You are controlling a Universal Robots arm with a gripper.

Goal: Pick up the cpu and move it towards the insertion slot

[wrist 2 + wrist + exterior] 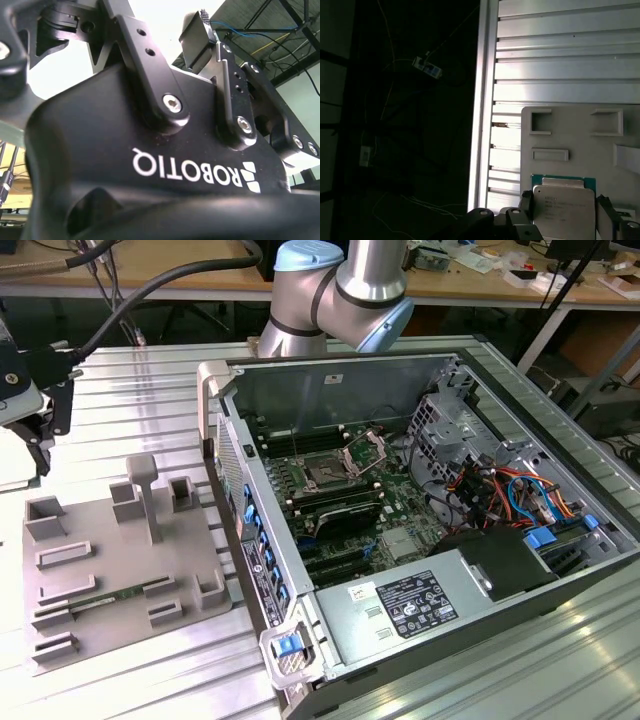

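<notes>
The cpu, a silvery square with a thin green rim, sits between my gripper's two dark fingers, which are shut on its sides. It hangs over the corner of a grey fixture plate. In the exterior view my gripper is at the far left, above the table beside that plate. The insertion slot lies inside the open computer case, with a dark centre and its metal frame flipped up. It is well off to the exterior view's right of the gripper.
The case's near wall stands between the plate and the motherboard. A long green memory stick lies in the plate, and grey posts rise from it. A power supply and cables fill the case's right. The table edge is close by.
</notes>
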